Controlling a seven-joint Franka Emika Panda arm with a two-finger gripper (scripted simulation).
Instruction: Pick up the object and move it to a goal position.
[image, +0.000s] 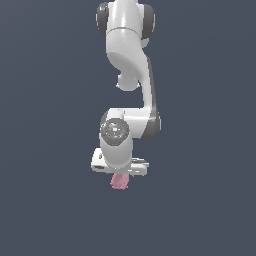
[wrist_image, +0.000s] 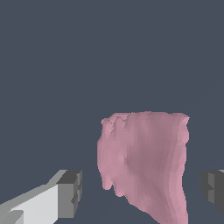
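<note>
Two dark finger pads (wrist_image: 70, 192) sit nearest the wrist camera, spread wide with clear gaps to the single pink lump (wrist_image: 144, 162) between them (nothing gripped). The lump's long axis runs along the fingers. In the exterior view, lower centre, it (image: 119, 181) pokes out just below the one white gripper (image: 120, 172).

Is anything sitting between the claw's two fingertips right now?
Yes: the pink object sits between the fingers, with a gap on each side in the wrist view. The claw looks open around it, not touching.
</note>
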